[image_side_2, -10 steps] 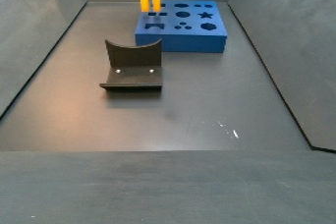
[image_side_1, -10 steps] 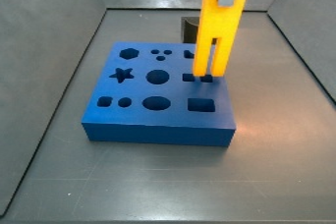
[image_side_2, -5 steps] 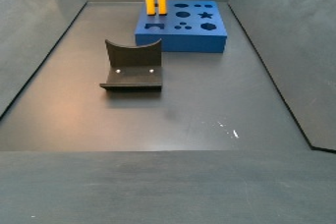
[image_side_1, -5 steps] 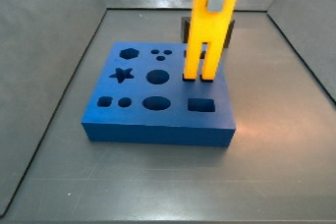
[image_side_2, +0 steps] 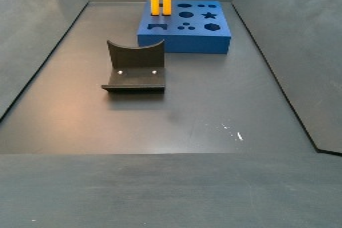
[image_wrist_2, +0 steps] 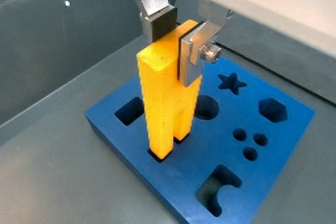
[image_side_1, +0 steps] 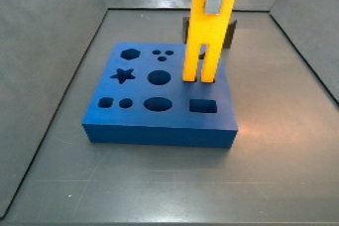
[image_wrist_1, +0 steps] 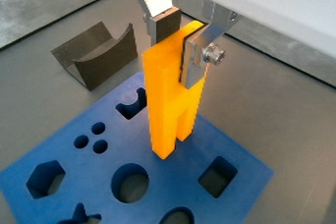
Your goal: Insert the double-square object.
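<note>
Above blue block [image_side_1: 162, 86], claw [image_wrist_1: 178, 43] gripped top end of yellow bar [image_wrist_1: 171, 95], silver fingers [image_wrist_2: 198, 45] clamped on flat faces. Bar hung upright below claw, long axis vertical, split prongs pointing down. Prong tips stood at block's top face, near its edge; whether seated in paired square holes could not be told. Coming move judged straight descent along bar axis. Dark curved block [image_side_2: 134, 67] lay well apart on counter [image_side_2: 201, 112].
</note>
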